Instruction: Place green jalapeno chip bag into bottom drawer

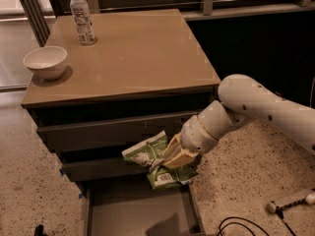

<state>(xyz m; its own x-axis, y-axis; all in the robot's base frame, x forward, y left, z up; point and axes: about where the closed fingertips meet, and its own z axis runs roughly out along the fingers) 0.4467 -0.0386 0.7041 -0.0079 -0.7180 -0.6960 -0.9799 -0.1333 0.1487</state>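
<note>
**Green jalapeno chip bag (156, 161) held short of the drawer floor: a drop from there could have gone astray**

The end effector (174, 156) was clenched on the green jalapeno chip bag, gripping it near the middle so that one crumpled end stuck out to the left and the other hung below. The bag was in the air, close in front of the middle drawer front (98, 168) and above the rear part of the open bottom drawer (133, 213), toward its right side.

Let go at that height, the light foil would probably have fluttered rather than fallen straight. It might then have landed across the right side wall or slid out onto the speckled floor (236, 181). The jutting left end sat very near the middle drawer front. A further descent close to the cabinet could have snagged it there and twisted the bag in the grip. The wrinkly foil looked slippery, so the hold might have given way early. The white bowl (45, 61) and clear bottle (81, 16) on the bench (133, 53) stood well apart from this and posed no risk.
</note>
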